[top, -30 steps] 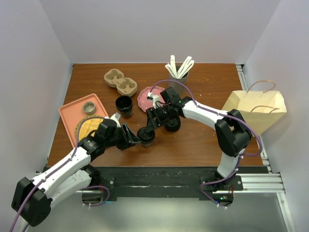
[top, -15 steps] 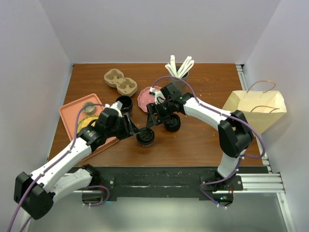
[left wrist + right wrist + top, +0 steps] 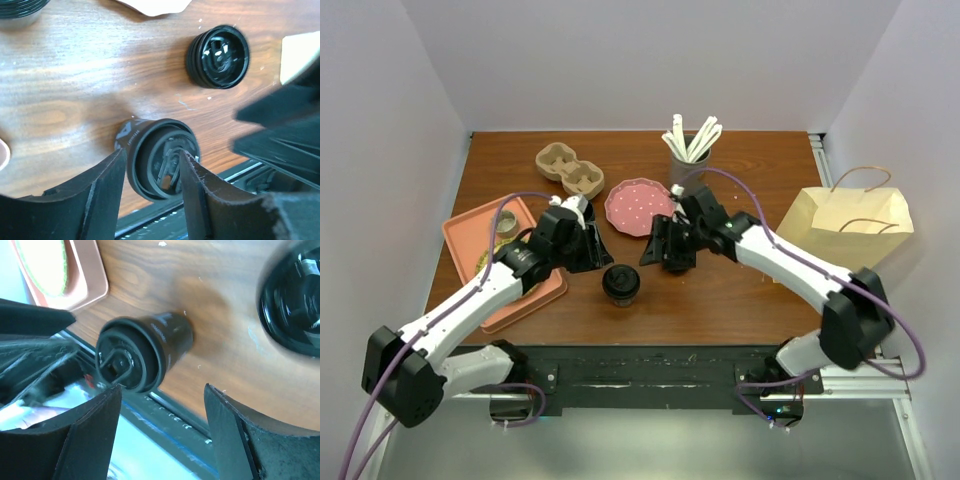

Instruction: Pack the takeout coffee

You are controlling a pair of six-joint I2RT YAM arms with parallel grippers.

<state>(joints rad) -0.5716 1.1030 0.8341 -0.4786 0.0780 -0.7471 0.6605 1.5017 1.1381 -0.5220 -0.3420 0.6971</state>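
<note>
A black takeout cup with its lid on (image 3: 621,284) stands alone at the front middle of the table. It also shows in the left wrist view (image 3: 160,165) and the right wrist view (image 3: 142,357). My left gripper (image 3: 598,252) is open and empty, up and to the left of the cup; in its wrist view (image 3: 153,155) the cup shows between the spread fingers but is not held. My right gripper (image 3: 652,250) is open and empty to the cup's right (image 3: 162,387). A stack of black lids (image 3: 218,56) sits beside it. The paper bag (image 3: 847,228) stands at the right edge.
A cardboard cup carrier (image 3: 570,170) sits at the back left. A pink plate (image 3: 638,205) and a cup of stirrers (image 3: 690,150) are behind the grippers. A pink tray (image 3: 500,260) lies under the left arm. The table's front edge is just below the cup.
Both grippers have drawn back from the lidded cup, the left up and toward the back of the table, the right to the right. The cup stays standing where it was.
</note>
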